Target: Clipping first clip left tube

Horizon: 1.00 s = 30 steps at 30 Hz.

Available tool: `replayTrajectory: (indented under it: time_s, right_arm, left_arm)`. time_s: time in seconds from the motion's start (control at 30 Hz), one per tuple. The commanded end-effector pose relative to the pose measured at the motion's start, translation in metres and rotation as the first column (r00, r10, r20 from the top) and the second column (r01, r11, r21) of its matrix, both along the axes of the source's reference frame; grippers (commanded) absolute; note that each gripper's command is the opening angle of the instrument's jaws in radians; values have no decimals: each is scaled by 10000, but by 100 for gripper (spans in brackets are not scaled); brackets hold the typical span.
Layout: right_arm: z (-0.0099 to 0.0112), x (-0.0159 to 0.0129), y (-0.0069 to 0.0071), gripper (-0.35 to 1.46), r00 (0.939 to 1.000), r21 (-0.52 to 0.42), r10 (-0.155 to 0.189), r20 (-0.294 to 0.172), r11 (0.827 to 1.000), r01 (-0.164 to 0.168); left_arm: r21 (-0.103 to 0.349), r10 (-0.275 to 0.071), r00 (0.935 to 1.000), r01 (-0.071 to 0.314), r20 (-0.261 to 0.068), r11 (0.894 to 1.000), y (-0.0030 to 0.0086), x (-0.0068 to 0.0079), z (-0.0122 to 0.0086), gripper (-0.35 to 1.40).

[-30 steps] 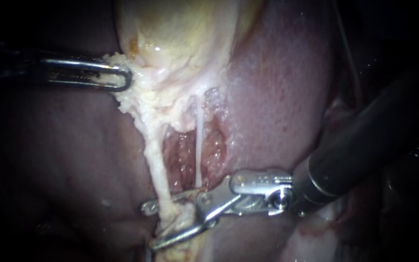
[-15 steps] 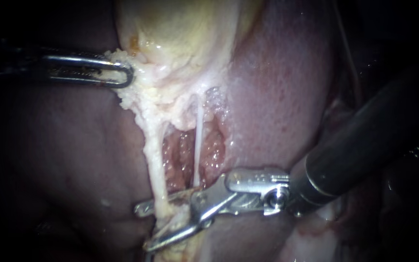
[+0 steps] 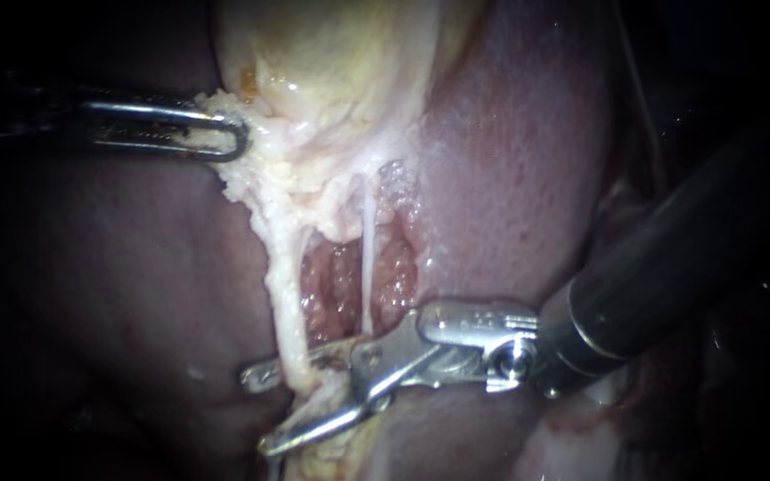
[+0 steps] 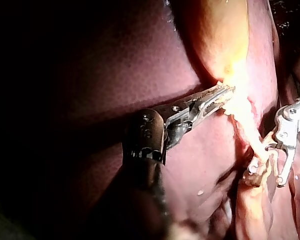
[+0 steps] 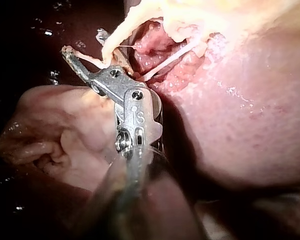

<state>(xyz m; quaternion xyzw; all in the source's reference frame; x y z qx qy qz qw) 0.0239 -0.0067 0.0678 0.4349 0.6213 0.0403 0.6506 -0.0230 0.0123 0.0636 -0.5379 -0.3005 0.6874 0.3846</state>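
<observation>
Background: the dark red liver (image 3: 510, 160) fills the field and carries the pale yellow gallbladder (image 3: 331, 53) on its upper part. Below the gallbladder the liver's surface opens into a raw, granular red patch.

Two pale strands run down from the gallbladder's lower end across this patch. The left tube (image 3: 285, 294) is the thicker one, ragged and cream-coloured, and lies along the patch's left edge. The right tube (image 3: 368, 258) is a thin white thread, well apart from the left tube and crossing the middle of the patch.

The left instrument (image 3: 229, 134) enters from the dark side of the field. Its jaws are closed on the frayed pale tissue at the gallbladder's lower left margin. The left wrist view confirms both jaws clamped on that fringe.

The right instrument (image 3: 265, 408) enters on a dark shaft from the liver's right edge. Its jaws stand apart, one on each side of the left tube's lower end. The tube passes through the gap between them, and a clear space remains there. Whether either jaw touches the tube cannot be told.
</observation>
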Motion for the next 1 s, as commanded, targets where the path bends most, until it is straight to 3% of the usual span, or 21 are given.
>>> replayTrajectory:
  time_s: [0.03,0.2,0.4,0.63,1.0]
  right_arm:
    - [-1,-1,0,38,10000,-7,-9,-12,10000,9]
    - [-1,-1,0,34,10000,-8,-10,-13,10000,10]
    - [-2,-1,0,16,9999,6,-55,85,10000,55]
    - [-2,-5,-1,-35,9996,111,-134,236,9999,131]
    - [1,-8,1,-35,9985,160,-218,500,9997,210]
  left_arm:
    - [-1,6,10000,-6,4,10000,0,0,0,-35]
    - [-1,6,10000,-6,5,10000,0,0,0,-35]
    - [-1,6,10000,-6,5,10000,0,0,0,-35]
    - [-2,7,10000,-7,5,10000,0,0,0,-35]
    - [-2,9,10000,-9,7,10000,1,0,1,-35]
